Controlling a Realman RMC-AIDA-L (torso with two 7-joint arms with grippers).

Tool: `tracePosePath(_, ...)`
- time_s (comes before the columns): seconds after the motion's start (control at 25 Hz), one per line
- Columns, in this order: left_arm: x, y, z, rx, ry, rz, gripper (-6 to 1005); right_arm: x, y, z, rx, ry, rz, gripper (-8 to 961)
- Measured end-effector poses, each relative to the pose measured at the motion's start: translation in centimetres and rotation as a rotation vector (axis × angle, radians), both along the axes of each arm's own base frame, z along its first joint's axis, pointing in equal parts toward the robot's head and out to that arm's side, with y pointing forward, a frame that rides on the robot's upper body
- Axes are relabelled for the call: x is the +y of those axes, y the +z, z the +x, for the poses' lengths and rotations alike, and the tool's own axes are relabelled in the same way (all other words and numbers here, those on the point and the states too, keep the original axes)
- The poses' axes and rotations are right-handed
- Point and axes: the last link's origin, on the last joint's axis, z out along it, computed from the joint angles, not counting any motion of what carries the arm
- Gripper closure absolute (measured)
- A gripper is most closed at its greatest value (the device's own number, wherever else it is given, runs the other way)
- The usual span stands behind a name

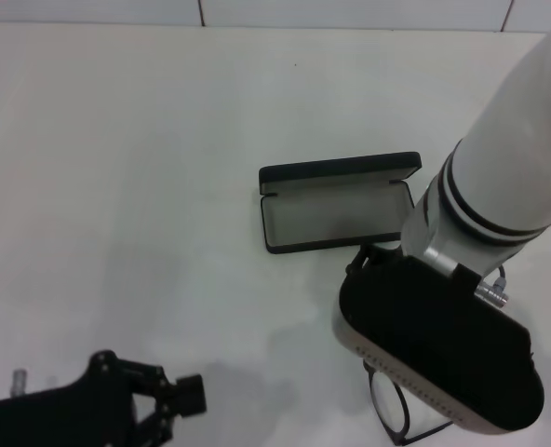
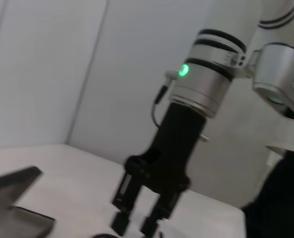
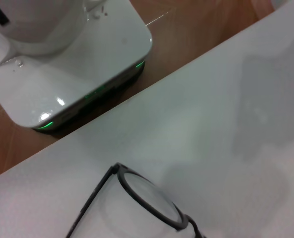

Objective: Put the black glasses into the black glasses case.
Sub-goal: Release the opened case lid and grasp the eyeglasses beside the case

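Black glasses [image 1: 396, 410] on table directly under right claw [image 2: 135, 218].

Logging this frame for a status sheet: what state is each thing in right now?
black glasses case: lid open, nothing in it, on the table.
black glasses: lying on the table, outside the case.
right gripper: open, just above the glasses.
left gripper: moving in the air near the table's front edge.

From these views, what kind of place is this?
Likely an indoor lab or test bench rather than a home: a plain white table against a bare white wall, brown floor beside it, and a white robot base with green lights. Only an open black glasses case and black glasses are laid out.
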Motion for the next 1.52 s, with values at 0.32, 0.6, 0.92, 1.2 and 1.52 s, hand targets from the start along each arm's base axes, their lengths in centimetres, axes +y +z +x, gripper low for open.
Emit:
tracePosePath(0.32, -0.3, -0.9, 0.5, -0.019, -0.009, -0.037, 930, -0.8, -1.0, -0.2, -0.01, 0.088, -0.032, 470)
tracePosePath(0.6, -0.3, -1.1, 0.7, -0.03, -0.006, -0.028, 930, -0.9, -1.9, 0.1, -0.019, 0.149, -0.046, 480)
tracePosePath(0.92, -0.3, -1.1, 0.6, -0.032, 0.001, -0.022, 930, -1.0, -2.6, 0.7, -0.048, 0.168, -0.065, 491)
tracePosePath(1.2, -0.5, -1.1, 0.5, -0.035, 0.014, -0.021, 930, -1.2, -3.3, 1.5, -0.067, 0.16, -0.08, 501)
tracePosePath(1.52, -0.5, -1.3, 0.5, -0.035, 0.019, -0.019, 930, -2.0, -3.6, 1.4, -0.055, 0.146, -0.117, 512)
